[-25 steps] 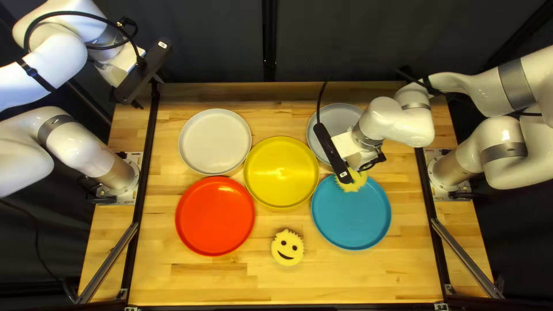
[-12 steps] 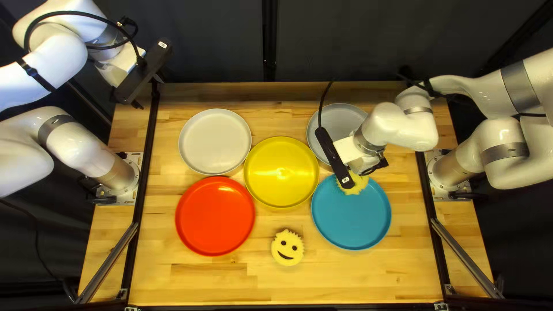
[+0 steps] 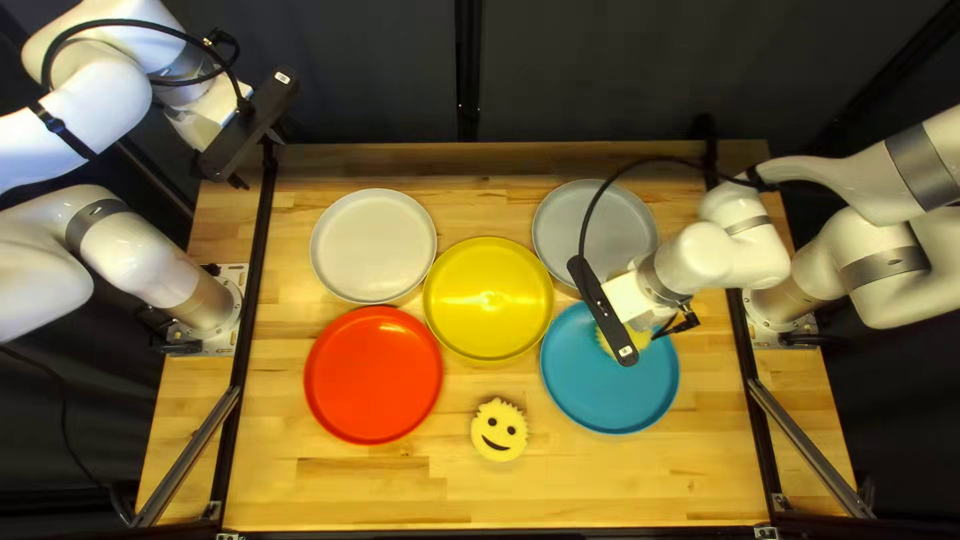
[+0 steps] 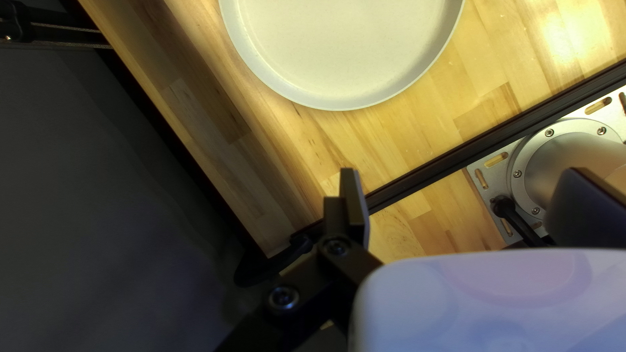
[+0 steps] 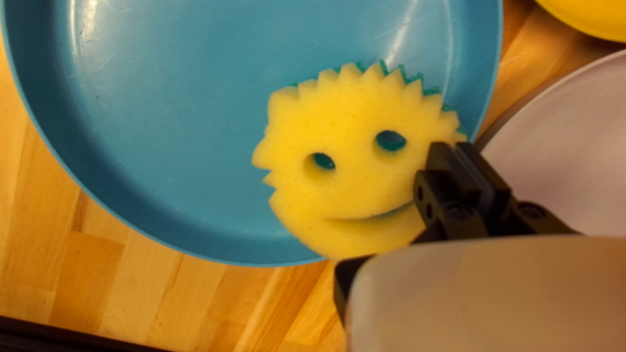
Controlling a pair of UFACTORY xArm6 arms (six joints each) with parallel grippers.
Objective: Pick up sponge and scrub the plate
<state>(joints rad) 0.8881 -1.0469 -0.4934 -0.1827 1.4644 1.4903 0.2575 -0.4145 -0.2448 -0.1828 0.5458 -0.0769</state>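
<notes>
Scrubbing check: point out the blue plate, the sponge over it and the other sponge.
Blue plate (image 3: 610, 398): top left view, bare inner floor.
Sponge (image 5: 357, 177) over it: right wrist view, yellow face below the eyes.
Other sponge (image 3: 498, 438): top left view, smiling face.

Both arms are glossy white with smooth, rounded segments and brushed-grey bands: the left arm (image 3: 75, 110) at the left of the frame, the right arm (image 3: 735, 250) at its right. A black strap (image 3: 62, 130) rings the left one, and black cables (image 3: 150, 27) trail along both. Each wrist bears a long black bar with rounded ends and a small white marking. The left gripper (image 3: 256, 160) and right gripper (image 3: 672, 318) have black, angular fingers and links with round screws. The left base's silver flange (image 4: 529, 153) is screwed to a slotted plate (image 4: 482, 164).
</notes>
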